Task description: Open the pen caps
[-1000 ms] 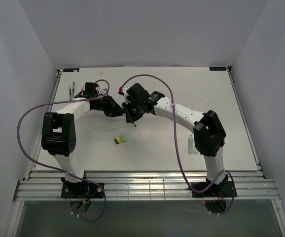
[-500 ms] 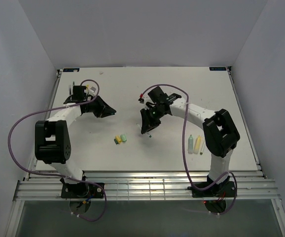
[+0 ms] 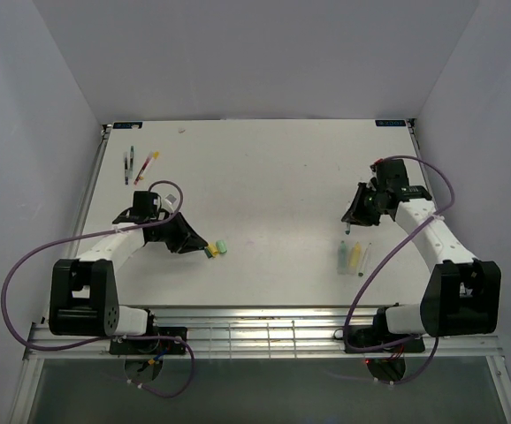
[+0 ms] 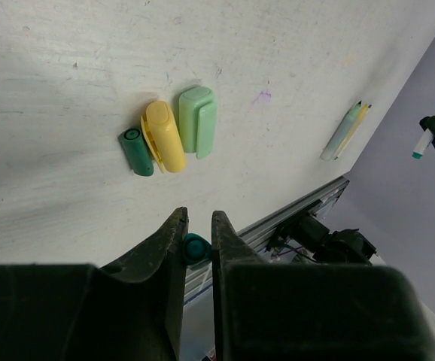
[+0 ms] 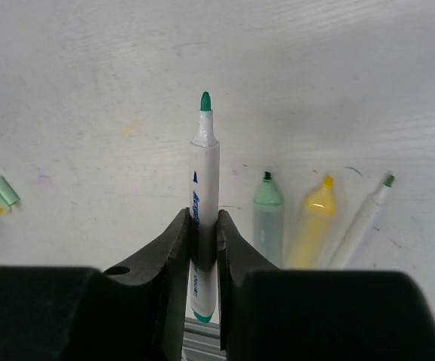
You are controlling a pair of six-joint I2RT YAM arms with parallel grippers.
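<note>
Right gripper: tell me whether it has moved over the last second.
Yes. The right gripper swung rightward, from just beyond the loose caps to beside the uncapped markers, holding a pen.

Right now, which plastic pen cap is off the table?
The teal round plastic cap pinched in the left pincer; the dark green cap, yellow cap and pale green cap lie on the table.

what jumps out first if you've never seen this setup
The right claw pinches a white marker with a bare teal tip, near three uncapped markers lying side by side on the right of the table. The left claw grips a teal cap close to three loose caps, teal, yellow and light green.
</note>
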